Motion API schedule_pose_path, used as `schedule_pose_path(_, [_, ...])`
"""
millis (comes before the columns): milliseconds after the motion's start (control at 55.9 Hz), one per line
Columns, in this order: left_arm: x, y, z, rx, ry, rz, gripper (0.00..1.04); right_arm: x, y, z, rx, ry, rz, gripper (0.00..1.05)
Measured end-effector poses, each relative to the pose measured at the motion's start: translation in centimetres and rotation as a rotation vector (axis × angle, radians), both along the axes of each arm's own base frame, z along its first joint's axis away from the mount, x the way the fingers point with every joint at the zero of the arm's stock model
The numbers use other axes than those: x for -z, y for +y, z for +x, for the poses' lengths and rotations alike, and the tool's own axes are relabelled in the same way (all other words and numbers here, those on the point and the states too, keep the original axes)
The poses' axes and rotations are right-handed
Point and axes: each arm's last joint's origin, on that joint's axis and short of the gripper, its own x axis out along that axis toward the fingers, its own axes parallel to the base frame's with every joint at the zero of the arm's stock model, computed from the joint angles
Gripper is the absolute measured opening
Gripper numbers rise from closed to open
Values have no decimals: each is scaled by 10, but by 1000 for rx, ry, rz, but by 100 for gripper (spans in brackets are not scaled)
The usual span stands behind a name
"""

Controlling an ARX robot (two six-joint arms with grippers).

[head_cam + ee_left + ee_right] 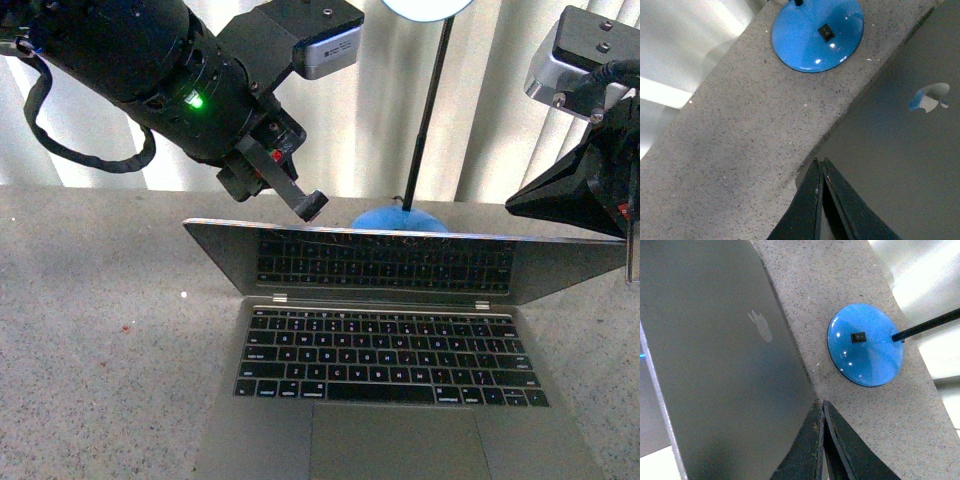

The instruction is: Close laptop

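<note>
Left gripper (pixel 311 206) is pinched fully closed with nothing in it; in the left wrist view (pixel 821 164) the two black fingers meet at the tips. The tip sits right at the back edge of the lid (pixel 890 170), near its left corner. I cannot tell whether it touches.

Right gripper (pixel 510 205) is the same: fingers pressed together and empty. In the right wrist view (pixel 820 404) its tip is at the lid's far edge near the right corner; contact is unclear.

The laptop (pixel 390 375) lies in the middle of the table (pixel 100 330), keyboard toward me, and its front edge is cut off at the bottom of the front view. The lid (pixel 385 262) is partly down, leaning forward over the keys, and the screen mirrors them. The logo (pixel 930 97) on the lid's back shows in both wrist views.

A blue lamp base (pixel 400 218) sits just behind the middle of the lid's top edge, between the two grippers and close to the lid. Its thin black pole (pixel 425 110) rises in the gap between the arms.

There is bare table to the left of the laptop and a narrower strip to the right. A pale curtain (pixel 480 120) hangs behind the table's back edge.
</note>
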Motion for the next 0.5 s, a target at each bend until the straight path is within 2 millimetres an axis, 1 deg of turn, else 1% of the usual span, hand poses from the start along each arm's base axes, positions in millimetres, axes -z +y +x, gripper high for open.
schedule_pose_path(161, [16, 4, -7, -10, 34, -3, 4, 4, 3, -3, -22, 7, -34, 3])
schedule_pose_path(501, [29, 8, -13, -22, 57, -18, 4, 11, 13, -9, -60, 28, -61, 3])
